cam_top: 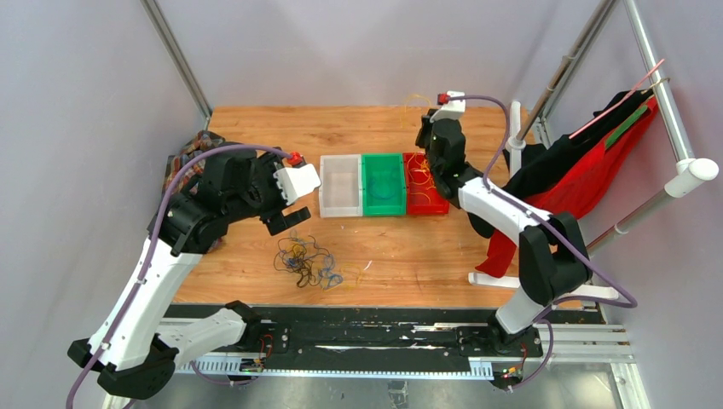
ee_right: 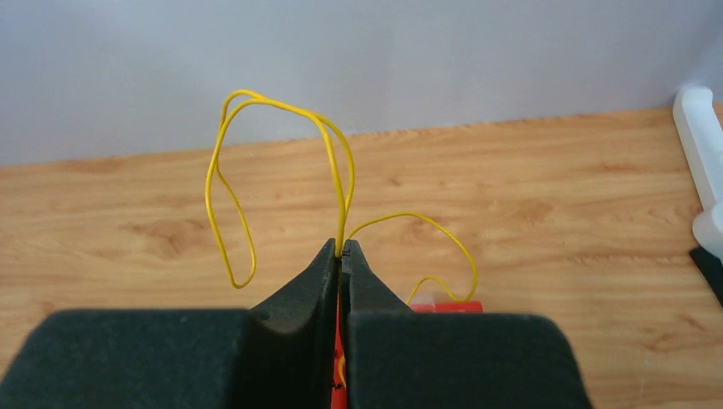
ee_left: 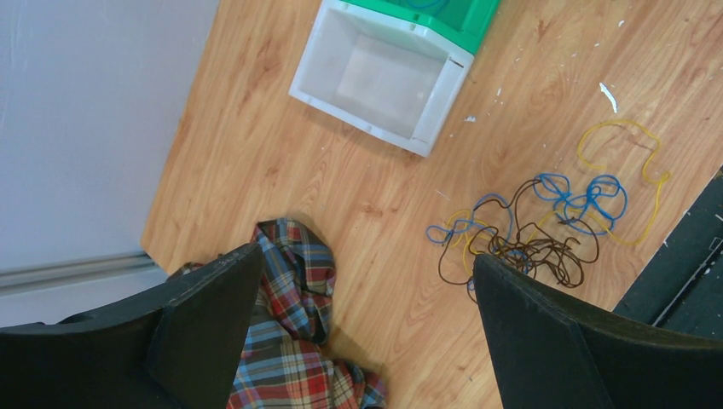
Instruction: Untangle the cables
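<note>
Your wooden table (cam_top: 409,247) carries a row of bins (cam_top: 340,187). Your right gripper (ee_right: 342,247) hangs above the red bin (cam_top: 424,198) at the row's end, clenched on one yellow cable (ee_right: 344,204) that loops up past its fingertips. The tangle of cables (ee_left: 529,230) lies on the table far below your left gripper (ee_left: 367,256), untouched. That gripper's jaws stand spread wide, holding nothing.

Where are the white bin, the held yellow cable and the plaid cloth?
white bin (ee_left: 317,60), left wrist view, left wall
yellow cable (ee_right: 344,209), right wrist view, upright double strand
plaid cloth (ee_left: 290,290), left wrist view, middle fold
</note>
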`<action>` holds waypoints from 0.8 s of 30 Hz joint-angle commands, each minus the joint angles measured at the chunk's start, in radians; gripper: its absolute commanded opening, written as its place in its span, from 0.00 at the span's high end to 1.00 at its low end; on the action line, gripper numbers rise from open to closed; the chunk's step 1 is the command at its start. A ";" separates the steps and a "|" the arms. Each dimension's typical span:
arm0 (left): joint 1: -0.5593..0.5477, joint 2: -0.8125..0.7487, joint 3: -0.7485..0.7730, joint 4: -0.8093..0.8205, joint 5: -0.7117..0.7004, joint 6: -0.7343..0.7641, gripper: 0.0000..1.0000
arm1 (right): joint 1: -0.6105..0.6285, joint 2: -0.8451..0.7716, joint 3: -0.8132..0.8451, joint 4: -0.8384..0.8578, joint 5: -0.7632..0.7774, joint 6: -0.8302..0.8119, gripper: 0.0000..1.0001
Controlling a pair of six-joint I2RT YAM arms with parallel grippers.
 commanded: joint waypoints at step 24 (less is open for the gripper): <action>0.004 -0.009 0.041 0.012 0.032 -0.007 0.02 | 0.039 0.018 -0.244 -0.235 0.137 0.036 0.99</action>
